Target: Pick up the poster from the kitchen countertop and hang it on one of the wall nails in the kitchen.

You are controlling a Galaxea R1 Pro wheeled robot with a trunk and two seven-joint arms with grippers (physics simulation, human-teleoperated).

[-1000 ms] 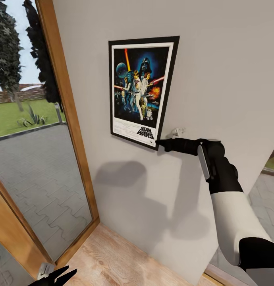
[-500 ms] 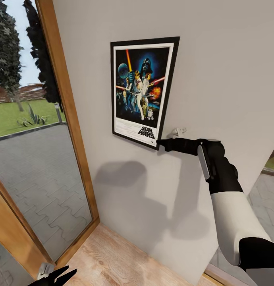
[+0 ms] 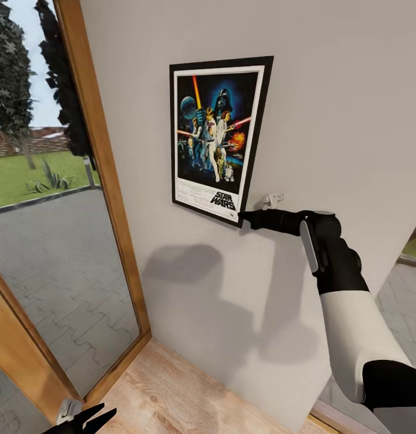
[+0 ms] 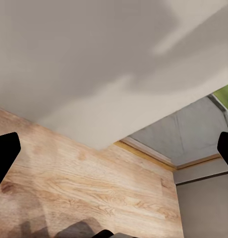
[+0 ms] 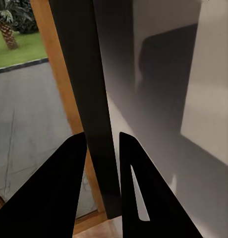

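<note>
In the head view the right gripper [image 3: 243, 217] pinches the lower right corner of the poster [image 3: 217, 135], held flat against the grey wall [image 3: 340, 108]; a glass door [image 3: 51, 241] stands left. The left gripper [image 3: 81, 420] hangs low, fingers spread. In the left wrist view its fingers [image 4: 5, 153] stand wide over wooden floor [image 4: 84, 188]. In the right wrist view both fingers [image 5: 59, 193] clamp the poster's [image 5: 89, 99] black edge.

I see the pale wall [image 3: 328, 90] carrying the poster [image 3: 217, 138], which sits flat against it, slightly tilted, beside the wooden window frame [image 3: 102, 175]. A small white part of my right gripper sticks out just beside the poster's lower corner. My right gripper [image 3: 243, 217] pinches that corner, fingers closed on the black edge. Below, the wood floor [image 3: 190, 398] meets the wall, bare where I see it
</note>
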